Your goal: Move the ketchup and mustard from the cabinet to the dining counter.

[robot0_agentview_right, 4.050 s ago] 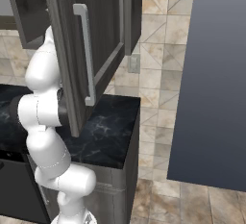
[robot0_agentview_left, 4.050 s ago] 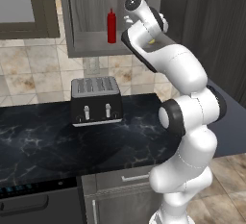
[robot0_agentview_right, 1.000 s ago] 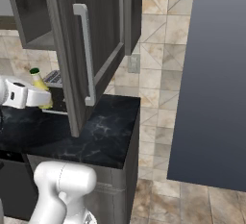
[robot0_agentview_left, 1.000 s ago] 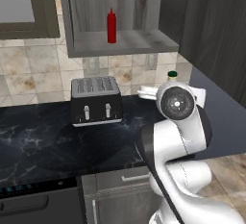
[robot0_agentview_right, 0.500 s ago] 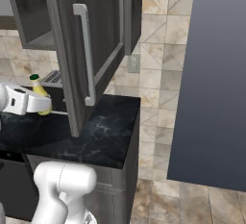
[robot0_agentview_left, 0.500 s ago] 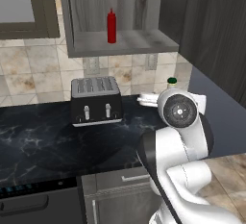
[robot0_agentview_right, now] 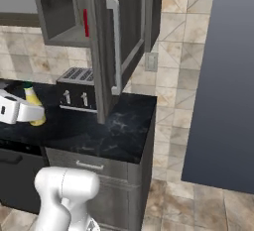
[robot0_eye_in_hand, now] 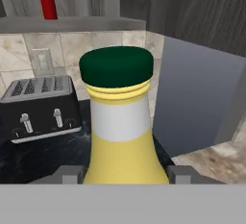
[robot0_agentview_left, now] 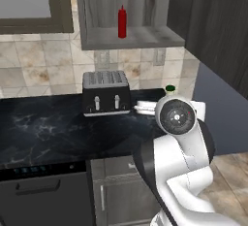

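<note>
It was a kitchen: a toaster (robot0_agentview_left: 106,92) stood on a black worktop (robot0_agentview_left: 48,128) below a wall cabinet (robot0_agentview_left: 131,36) and tiled wall.

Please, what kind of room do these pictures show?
Most likely a home kitchen, rendered in simulation. A toaster stands on a black marble worktop below an open wall cabinet that holds a red ketchup bottle, and tiles cover the wall behind.

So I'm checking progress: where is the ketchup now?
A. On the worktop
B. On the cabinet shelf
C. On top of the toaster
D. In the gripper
B: the ketchup stands upright on the open cabinet shelf, above the toaster.
</note>
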